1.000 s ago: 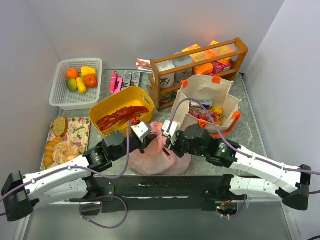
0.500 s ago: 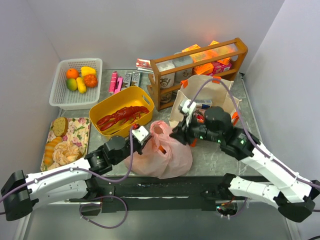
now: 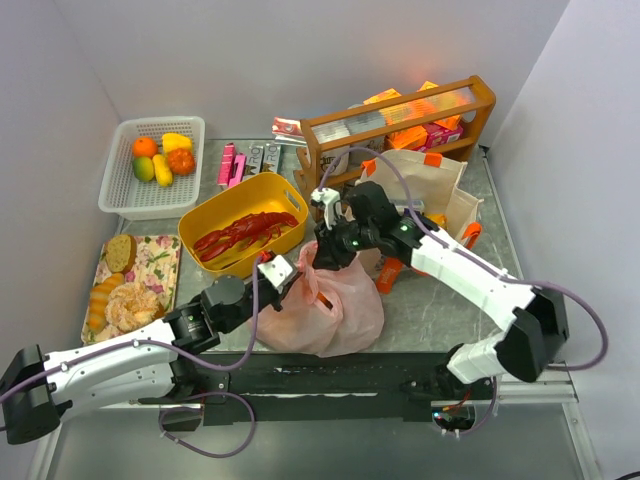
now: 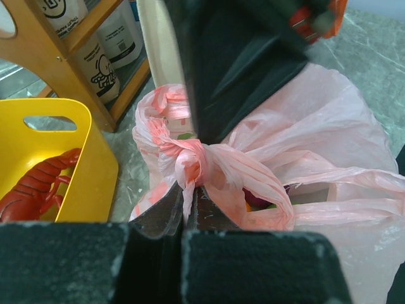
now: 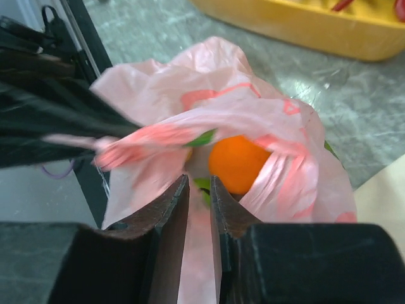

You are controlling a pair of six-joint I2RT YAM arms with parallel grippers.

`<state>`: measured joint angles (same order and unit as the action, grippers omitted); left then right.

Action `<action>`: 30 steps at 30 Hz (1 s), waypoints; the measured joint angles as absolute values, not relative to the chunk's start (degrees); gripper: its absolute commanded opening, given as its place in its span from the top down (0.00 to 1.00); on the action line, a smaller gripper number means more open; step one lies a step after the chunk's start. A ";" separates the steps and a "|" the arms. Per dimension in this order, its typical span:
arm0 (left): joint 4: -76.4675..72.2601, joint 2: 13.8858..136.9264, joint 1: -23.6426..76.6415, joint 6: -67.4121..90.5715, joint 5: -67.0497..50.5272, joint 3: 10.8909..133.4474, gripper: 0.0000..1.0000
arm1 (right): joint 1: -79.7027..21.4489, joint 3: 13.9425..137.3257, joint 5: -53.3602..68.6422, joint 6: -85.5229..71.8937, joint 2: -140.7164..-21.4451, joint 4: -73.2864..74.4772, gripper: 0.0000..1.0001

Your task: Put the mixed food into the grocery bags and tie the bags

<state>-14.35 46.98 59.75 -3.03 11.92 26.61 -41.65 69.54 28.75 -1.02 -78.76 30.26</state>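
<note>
Near edge of the counter (image 3: 440, 300), centre: plastic bag (image 3: 335, 310), with an orange (image 5: 237, 163) inside it. The tote (image 3: 425, 180) stands behind the bag and to its right, and the rack (image 3: 400, 110) is behind the tote at the far edge. The tub (image 3: 262, 185) is left of the bag and further back — lobster (image 3: 245, 232) in it. The basket (image 3: 150, 200) is in the far left corner, fruit (image 3: 162, 158) in it. The tray (image 3: 160, 262) lies before the basket, left of the tub, bread (image 3: 120, 290) on it. The left tool (image 3: 290, 275) is at the bag's left top, the right tool (image 3: 325, 250) over its far side — both touching the bag.
</note>
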 measured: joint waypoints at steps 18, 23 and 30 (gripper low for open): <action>-15.75 46.85 61.87 -5.58 16.99 26.57 0.99 | -40.21 68.20 50.68 11.75 -88.90 29.95 0.67; -16.86 46.50 62.11 -5.02 17.76 25.93 0.99 | -40.18 63.66 54.78 11.49 -86.76 25.78 0.56; -19.11 46.48 62.15 -2.31 17.98 24.29 0.99 | -40.18 56.10 54.96 5.28 -81.93 14.98 0.54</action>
<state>-19.11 46.48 62.15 -2.31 17.98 24.29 -40.18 56.10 54.96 5.28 -81.93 14.98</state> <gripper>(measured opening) 0.033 0.460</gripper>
